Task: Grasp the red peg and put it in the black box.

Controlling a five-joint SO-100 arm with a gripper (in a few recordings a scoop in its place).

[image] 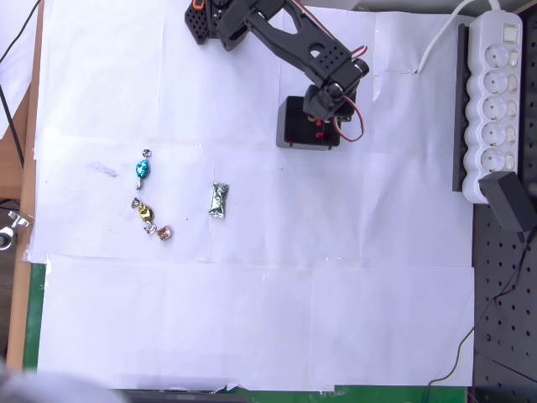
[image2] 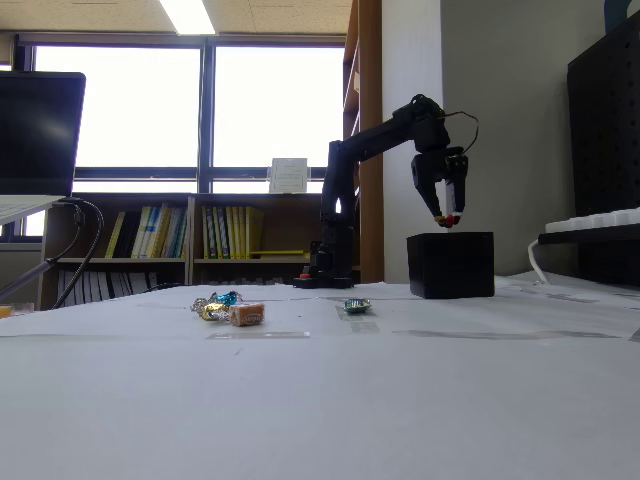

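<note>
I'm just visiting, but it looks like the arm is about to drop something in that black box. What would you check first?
1. Red peg held at the tips of the gripper: ok.
2. Gripper above the black box, clear of its rim in the fixed view: ok.
3. Gripper over the box opening in the overhead view: ok.
4. Box upright on the table: ok.
5. Candies well away from the box: ok.
6. Box empty inside: cannot tell.

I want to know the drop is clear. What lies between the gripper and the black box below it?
Nothing. In the fixed view, open air separates the gripper, which is shut on the red peg, from the black box.
</note>
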